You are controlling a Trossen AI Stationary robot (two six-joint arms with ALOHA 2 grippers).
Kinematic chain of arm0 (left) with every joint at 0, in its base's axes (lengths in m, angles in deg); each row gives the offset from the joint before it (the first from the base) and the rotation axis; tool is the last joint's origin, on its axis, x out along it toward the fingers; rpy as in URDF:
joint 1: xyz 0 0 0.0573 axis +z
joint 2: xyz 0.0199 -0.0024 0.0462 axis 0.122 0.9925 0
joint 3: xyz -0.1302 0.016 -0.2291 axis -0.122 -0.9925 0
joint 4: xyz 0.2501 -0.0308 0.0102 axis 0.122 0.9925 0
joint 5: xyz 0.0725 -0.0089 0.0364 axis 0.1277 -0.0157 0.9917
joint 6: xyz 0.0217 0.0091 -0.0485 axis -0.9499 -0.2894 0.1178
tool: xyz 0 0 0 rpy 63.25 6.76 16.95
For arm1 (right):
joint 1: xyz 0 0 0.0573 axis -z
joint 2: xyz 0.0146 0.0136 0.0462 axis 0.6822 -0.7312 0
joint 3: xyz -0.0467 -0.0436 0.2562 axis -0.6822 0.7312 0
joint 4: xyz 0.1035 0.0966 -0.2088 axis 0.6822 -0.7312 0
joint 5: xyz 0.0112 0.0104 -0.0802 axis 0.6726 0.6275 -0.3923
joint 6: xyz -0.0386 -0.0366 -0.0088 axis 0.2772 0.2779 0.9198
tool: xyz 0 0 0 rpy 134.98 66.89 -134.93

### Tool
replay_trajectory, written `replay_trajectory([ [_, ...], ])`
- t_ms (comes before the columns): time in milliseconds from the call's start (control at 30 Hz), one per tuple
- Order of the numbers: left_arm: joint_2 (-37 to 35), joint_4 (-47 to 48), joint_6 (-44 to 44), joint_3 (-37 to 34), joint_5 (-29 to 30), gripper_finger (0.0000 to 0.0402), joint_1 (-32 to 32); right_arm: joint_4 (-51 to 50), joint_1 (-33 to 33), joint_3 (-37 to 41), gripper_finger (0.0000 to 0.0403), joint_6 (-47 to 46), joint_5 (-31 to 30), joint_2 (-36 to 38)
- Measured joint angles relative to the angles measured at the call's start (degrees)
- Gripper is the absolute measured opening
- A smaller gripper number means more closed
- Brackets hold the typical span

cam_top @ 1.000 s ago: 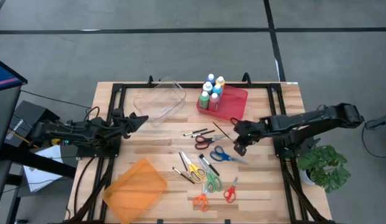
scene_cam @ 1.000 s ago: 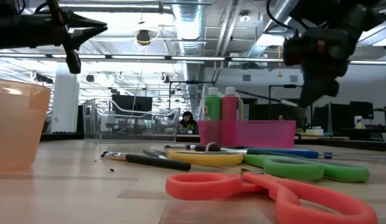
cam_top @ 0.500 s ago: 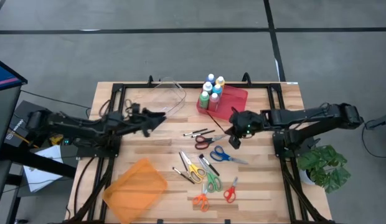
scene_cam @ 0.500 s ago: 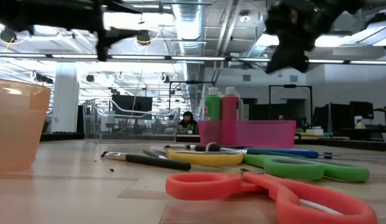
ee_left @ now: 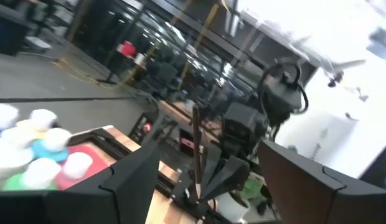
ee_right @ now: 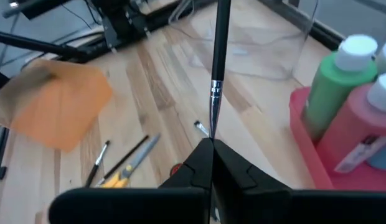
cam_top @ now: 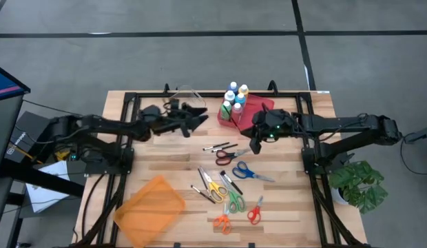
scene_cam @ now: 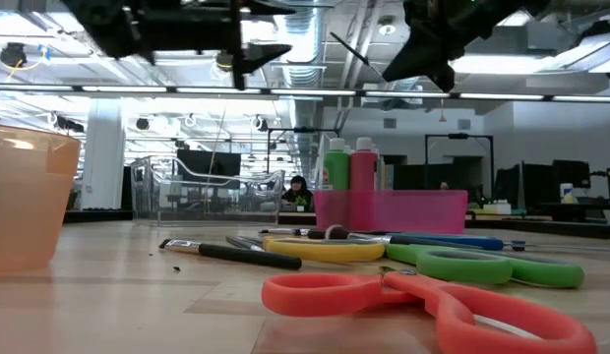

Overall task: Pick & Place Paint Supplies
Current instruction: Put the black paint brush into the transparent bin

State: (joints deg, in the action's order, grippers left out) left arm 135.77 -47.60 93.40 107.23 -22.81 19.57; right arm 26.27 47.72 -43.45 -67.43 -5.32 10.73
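Note:
Several paint bottles (cam_top: 234, 98) with white caps stand upright in a pink bin (cam_top: 263, 114) at the table's far middle. They also show in the right wrist view (ee_right: 339, 87). My right gripper (cam_top: 255, 146) hangs in the air just near of the bin, shut on a thin black paintbrush (ee_right: 219, 50). My left gripper (cam_top: 200, 116) is open above the right end of a clear container (cam_top: 173, 110), left of the bin, with nothing between its fingers. It faces my right gripper and the brush (ee_left: 195, 143). My right gripper pinches the paintbrush between its two shut fingers at the thin end just past the silver ferrule (ee_right: 211, 127). The handle sticks out ahead of the fingertips, in line with the fingers. The brush is lifted clear of the table.
Several scissors (cam_top: 231, 196) and loose brushes (cam_top: 217, 147) lie on the table's middle and near part. An orange container (cam_top: 150, 210) stands at the near left. A potted plant (cam_top: 358, 186) sits beyond the right edge.
My left gripper has gone toward the table's right and far edge, over the clear container toward the pink bin, and has opened. My right gripper, still shut, has risen and gone toward the left and far edge, up to the bin.

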Motion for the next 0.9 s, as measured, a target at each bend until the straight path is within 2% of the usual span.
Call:
replay_trajectory([
  [267, 11.71, 0.06, -2.71, 10.24, -6.89, 0.0270, 0.12, 1.39, -0.02, -0.07, 0.0000, 0.16, -0.73, 0.01],
  [667, 19.53, -0.20, -3.09, 17.24, -8.52, 0.0268, 0.12, 3.95, -0.29, -0.07, 0.0000, 0.42, -1.31, 0.01],
  [900, 20.53, 0.06, -4.77, 19.55, -8.54, 0.0214, 0.12, 4.20, -0.61, -0.07, 0.0000, 1.03, -1.42, 0.01],
])
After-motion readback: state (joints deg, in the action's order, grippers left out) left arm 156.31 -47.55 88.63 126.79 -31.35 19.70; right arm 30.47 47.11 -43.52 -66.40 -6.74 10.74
